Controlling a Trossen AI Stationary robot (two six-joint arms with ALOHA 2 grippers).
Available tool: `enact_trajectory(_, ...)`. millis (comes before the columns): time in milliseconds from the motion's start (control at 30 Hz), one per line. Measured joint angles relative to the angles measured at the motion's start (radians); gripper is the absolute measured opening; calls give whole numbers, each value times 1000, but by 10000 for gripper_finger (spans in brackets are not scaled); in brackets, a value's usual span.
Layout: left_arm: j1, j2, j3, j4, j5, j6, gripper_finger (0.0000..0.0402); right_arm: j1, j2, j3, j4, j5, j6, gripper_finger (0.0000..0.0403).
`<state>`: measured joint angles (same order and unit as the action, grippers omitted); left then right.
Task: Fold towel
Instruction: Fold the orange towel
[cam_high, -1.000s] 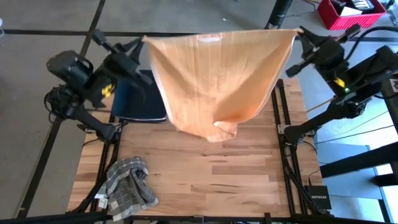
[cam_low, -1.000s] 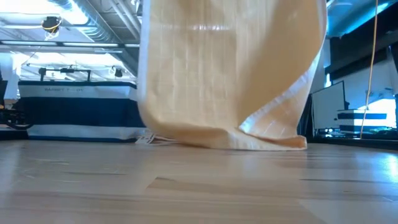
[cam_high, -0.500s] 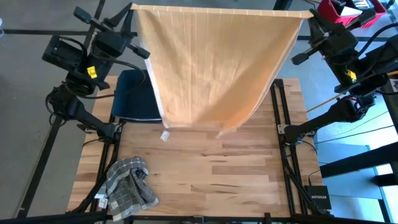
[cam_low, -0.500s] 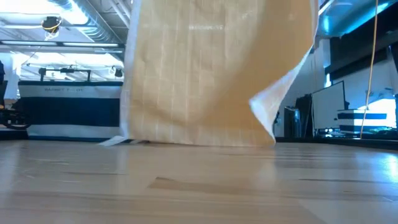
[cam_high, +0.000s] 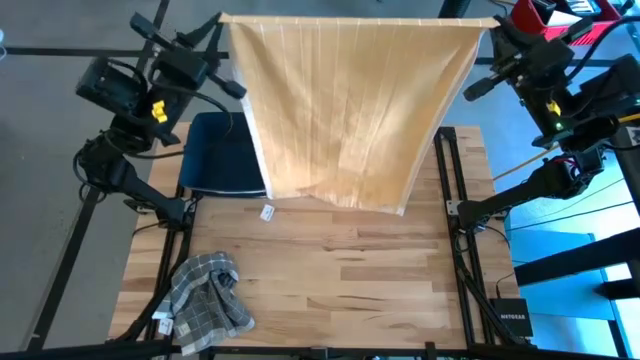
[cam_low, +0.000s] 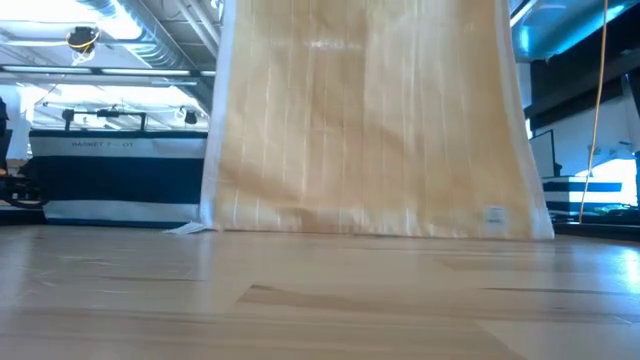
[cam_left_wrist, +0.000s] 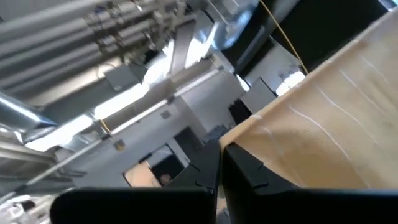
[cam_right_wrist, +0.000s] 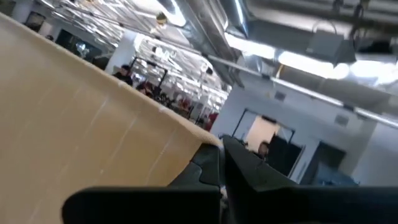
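The towel (cam_high: 345, 105) hangs spread over the far half of the table (cam_high: 330, 280), stretched between the left gripper (cam_high: 222, 22) at its far left corner and the right gripper (cam_high: 490, 25) at its far right corner. Its lower edge meets the tabletop across the middle, with a tag (cam_high: 267, 213) lying on the wood just beside the lower left corner. A cloth (cam_high: 207, 292) lies crumpled at the near left corner. A basket (cam_high: 218, 160) stands at the far left, partly behind the towel.
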<state>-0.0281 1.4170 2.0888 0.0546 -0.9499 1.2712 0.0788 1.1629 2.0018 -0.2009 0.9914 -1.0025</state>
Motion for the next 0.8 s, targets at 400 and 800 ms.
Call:
enact_trajectory(400, -374, -9, 2, -71, -347, -94, 5, 285, 30, 78, -284, 176, 319, 7)
enact_trajectory(800, -739, -4, 4, -67, -407, -250, 5, 697, 211, 76, -81, 479, 3, 6)
